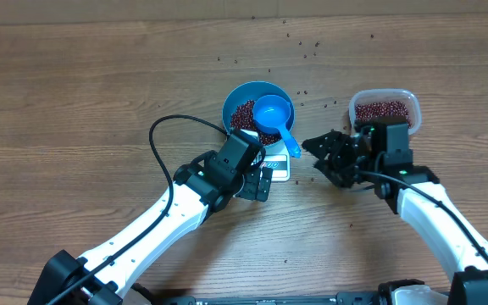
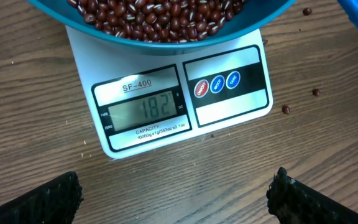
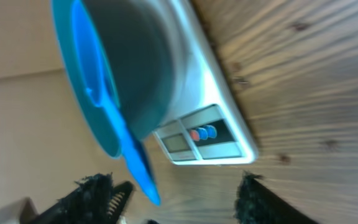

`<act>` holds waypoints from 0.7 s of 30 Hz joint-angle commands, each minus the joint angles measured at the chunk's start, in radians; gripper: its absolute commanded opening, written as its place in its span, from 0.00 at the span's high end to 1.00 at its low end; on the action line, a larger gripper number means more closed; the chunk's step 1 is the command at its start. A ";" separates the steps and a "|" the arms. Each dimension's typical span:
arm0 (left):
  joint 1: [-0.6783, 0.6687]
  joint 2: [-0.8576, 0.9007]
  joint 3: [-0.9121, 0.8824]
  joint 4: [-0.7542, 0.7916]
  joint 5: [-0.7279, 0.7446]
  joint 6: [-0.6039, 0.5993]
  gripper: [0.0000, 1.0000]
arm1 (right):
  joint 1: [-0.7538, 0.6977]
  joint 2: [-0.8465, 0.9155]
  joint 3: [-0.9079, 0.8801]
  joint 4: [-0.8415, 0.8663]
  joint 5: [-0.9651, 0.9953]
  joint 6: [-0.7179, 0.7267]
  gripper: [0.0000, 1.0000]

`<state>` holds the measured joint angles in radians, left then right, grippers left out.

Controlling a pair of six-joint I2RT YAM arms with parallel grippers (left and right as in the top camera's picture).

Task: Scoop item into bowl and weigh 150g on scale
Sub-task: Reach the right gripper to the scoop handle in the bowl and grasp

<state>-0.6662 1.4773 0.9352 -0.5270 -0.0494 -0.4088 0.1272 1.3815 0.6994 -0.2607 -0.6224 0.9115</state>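
A blue scoop (image 1: 274,113) lies in the bowl (image 1: 257,84) on top of the beans (image 1: 242,114). Its handle sticks out over the rim toward the right arm and hangs above the front panel of the scale (image 1: 276,168). To the right of the bowl and apart from it, a clear tub (image 1: 382,91) holds more of the same beans. Stray beans (image 1: 303,47) are scattered over the wooden desk (image 1: 74,85), most of them beyond the bowl and a few just beside the scale. A black cable (image 1: 152,135) loops out from the left arm over the desk.

The bowl sits on the scale and covers all but the front panel. It is well filled with beans, and the display reads 182.

The left arm reaches in from the near left and stops just in front of the scale, its camera looking down on the display. The left fingers (image 2: 42,199) are spread wide with nothing between them, clear of the scale. The right arm comes in from the near right and bends between the tub and the scale, its wrist rolled sideways and aimed at the scoop handle. The right fingers (image 3: 98,196) stand partly apart and hold nothing. The handle tip is close to them, and whether it touches cannot be told
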 commanded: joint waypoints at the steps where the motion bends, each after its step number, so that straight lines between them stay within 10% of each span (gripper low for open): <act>1: -0.001 0.000 -0.005 0.001 -0.006 0.020 0.00 | 0.054 0.021 -0.006 0.109 -0.026 0.036 0.44; 21: -0.001 0.000 -0.005 0.001 -0.006 0.020 0.00 | 0.149 0.055 -0.006 0.224 0.140 0.189 0.60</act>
<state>-0.6662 1.4773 0.9352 -0.5270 -0.0498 -0.4088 0.2699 1.4307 0.6937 -0.0574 -0.4564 1.0863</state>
